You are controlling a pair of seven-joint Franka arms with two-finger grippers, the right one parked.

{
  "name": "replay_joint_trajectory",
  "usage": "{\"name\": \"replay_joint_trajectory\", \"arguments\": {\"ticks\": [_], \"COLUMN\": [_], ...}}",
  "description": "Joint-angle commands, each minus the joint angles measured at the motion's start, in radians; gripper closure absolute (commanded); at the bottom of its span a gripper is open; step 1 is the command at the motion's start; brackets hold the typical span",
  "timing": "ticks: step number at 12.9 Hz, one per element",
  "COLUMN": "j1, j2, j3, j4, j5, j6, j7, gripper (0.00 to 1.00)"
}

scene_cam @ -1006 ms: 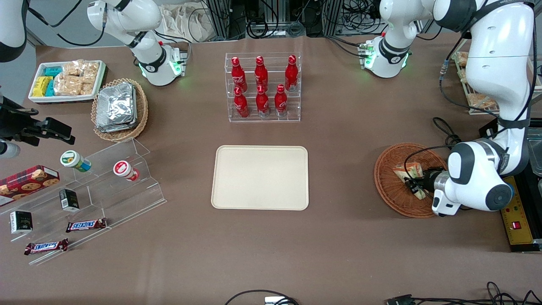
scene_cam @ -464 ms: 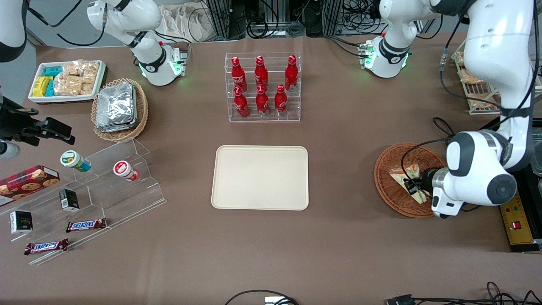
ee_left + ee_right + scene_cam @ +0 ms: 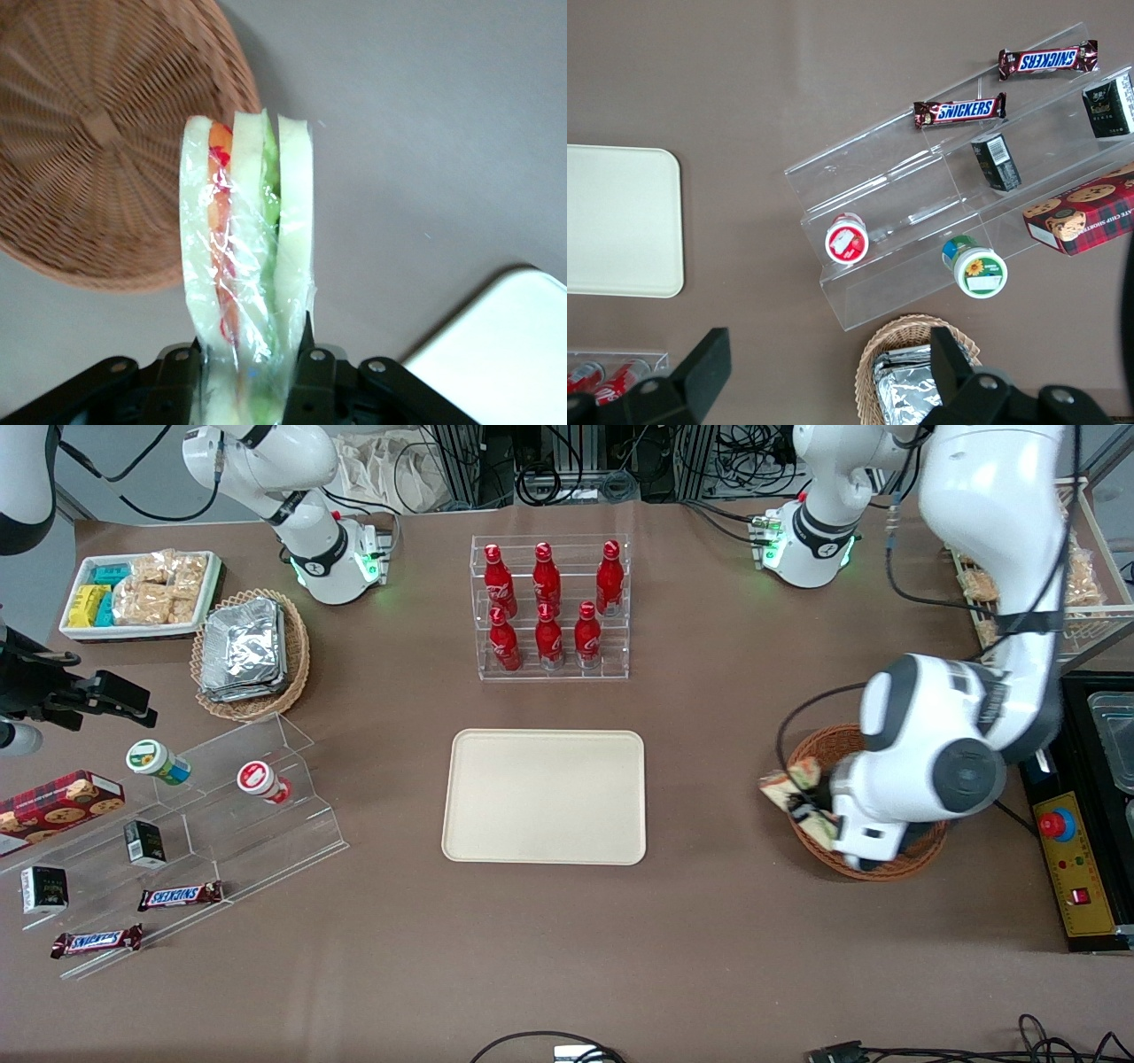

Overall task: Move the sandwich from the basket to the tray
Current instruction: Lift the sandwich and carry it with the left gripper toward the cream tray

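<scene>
My left gripper (image 3: 804,809) is shut on the sandwich (image 3: 791,790), a plastic-wrapped wedge of white bread with orange, red and green filling. In the left wrist view the gripper (image 3: 249,367) pinches the sandwich (image 3: 248,239) between its black fingers (image 3: 308,372). The sandwich hangs in the air above the rim of the reddish-brown wicker basket (image 3: 912,852) on the side toward the tray. The basket (image 3: 97,133) shows empty in the wrist view. The cream tray (image 3: 545,795) lies empty at the table's middle; one corner of the tray (image 3: 496,354) shows in the wrist view.
A clear rack of red bottles (image 3: 549,607) stands farther from the front camera than the tray. A tan basket of foil packs (image 3: 250,651), a white snack tray (image 3: 142,593) and a clear tiered stand (image 3: 213,815) sit toward the parked arm's end. A yellow control box (image 3: 1067,859) lies beside the basket.
The left gripper has lifted the sandwich out of the basket and carried it toward the tray, to above the basket's rim. The arm has swung with it.
</scene>
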Motion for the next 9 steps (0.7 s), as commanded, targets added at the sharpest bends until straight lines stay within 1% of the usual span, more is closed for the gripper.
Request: {"name": "replay_joint_trajectory", "arguments": {"ticks": [1,2,5,7,9], "j1": [-0.095,-0.118,-0.173,-0.178,-0.178], "j2": [0.058,0.076,0.104,0.129,0.155], "j3": [0.013,0.012,0.012,0.001,-0.031], "j4": [0.055,0.074,0.113,0.16,0.183], "j5": [-0.043,-0.04,-0.04,-0.045,-0.042], "j6": [-0.003,-0.005,-0.005,-0.011,-0.011], "j7": [-0.037,-0.006,0.274,0.377,0.463], "gripper": [0.64,0.64,0.64,0.64,0.65]}}
